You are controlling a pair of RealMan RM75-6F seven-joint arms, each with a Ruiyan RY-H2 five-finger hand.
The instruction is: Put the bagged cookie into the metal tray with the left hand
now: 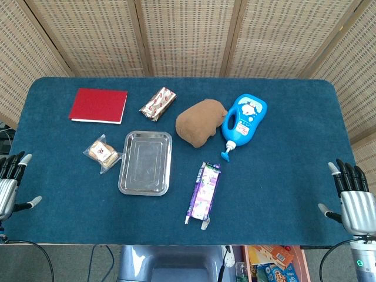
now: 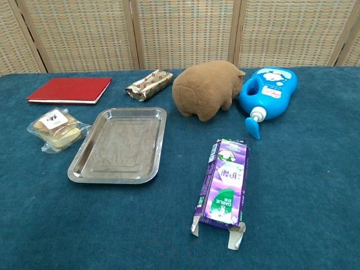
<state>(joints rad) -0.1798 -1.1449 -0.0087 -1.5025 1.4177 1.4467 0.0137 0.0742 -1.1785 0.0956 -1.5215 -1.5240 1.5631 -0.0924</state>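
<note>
Resting at the table's near left edge, the left hand point(image 1: 10, 183) holds nothing, its fingers apart and pointing away from the robot. The bagged cookie point(image 1: 102, 153) lies well apart from it, further in on the blue cloth and toward the middle, just beside the left rim of the metal tray point(image 1: 125, 176); whether bag and tray touch is hard to tell. At the near right edge the right hand point(image 1: 352, 197) is likewise spread and holding nothing.
</note>
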